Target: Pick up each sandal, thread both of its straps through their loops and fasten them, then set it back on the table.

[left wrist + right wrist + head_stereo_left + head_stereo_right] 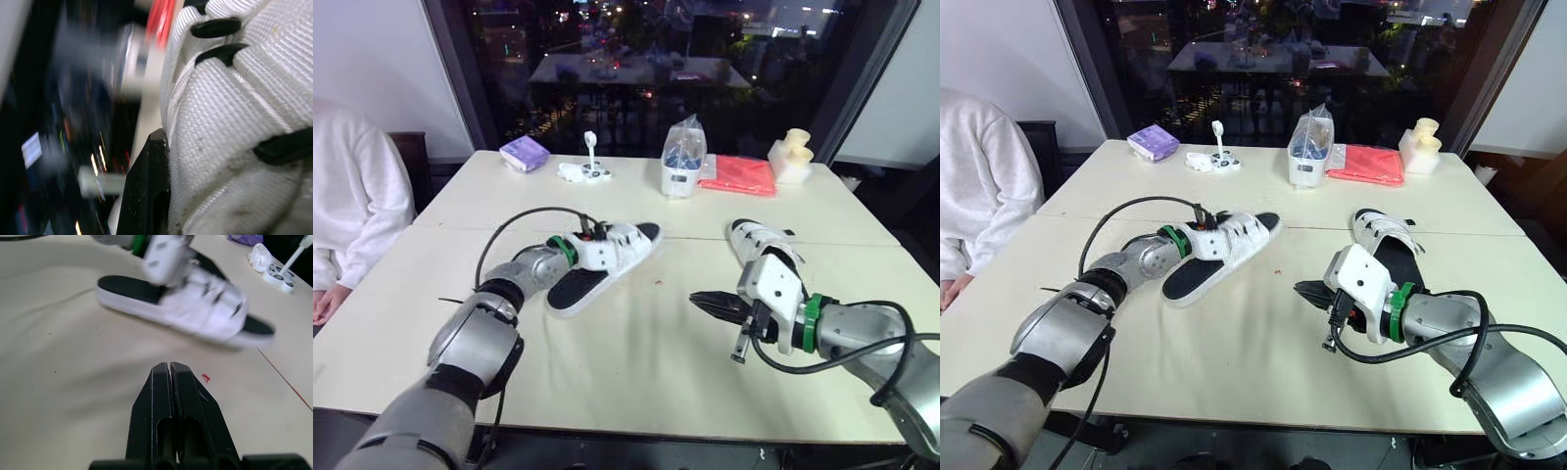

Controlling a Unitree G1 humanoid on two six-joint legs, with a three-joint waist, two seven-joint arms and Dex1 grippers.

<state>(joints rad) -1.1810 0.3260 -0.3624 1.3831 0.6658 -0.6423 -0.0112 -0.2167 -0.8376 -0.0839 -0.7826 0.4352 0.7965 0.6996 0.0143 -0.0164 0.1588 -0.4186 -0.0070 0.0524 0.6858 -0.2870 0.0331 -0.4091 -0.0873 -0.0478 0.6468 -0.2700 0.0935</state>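
A white-strapped sandal with a black footbed (597,264) lies near the middle of the table (636,372), toe pointing away to the right. My left gripper (590,242) sits on its straps. In the left wrist view the white webbing (230,122) presses against one black finger (146,191), so the gripper is shut on the sandal. The second sandal (762,247) rests on the table to the right, behind my right arm. My right gripper (169,369) is shut and holds nothing. It hovers low over bare table, its tip (697,299) pointing toward the first sandal (195,308).
A person in a white top (352,196) sits at the table's left edge. Along the far side stand a purple pack (524,153), a small white stand (587,168), a clear bagged container (683,162), a red cloth (739,174) and a cream object (791,157).
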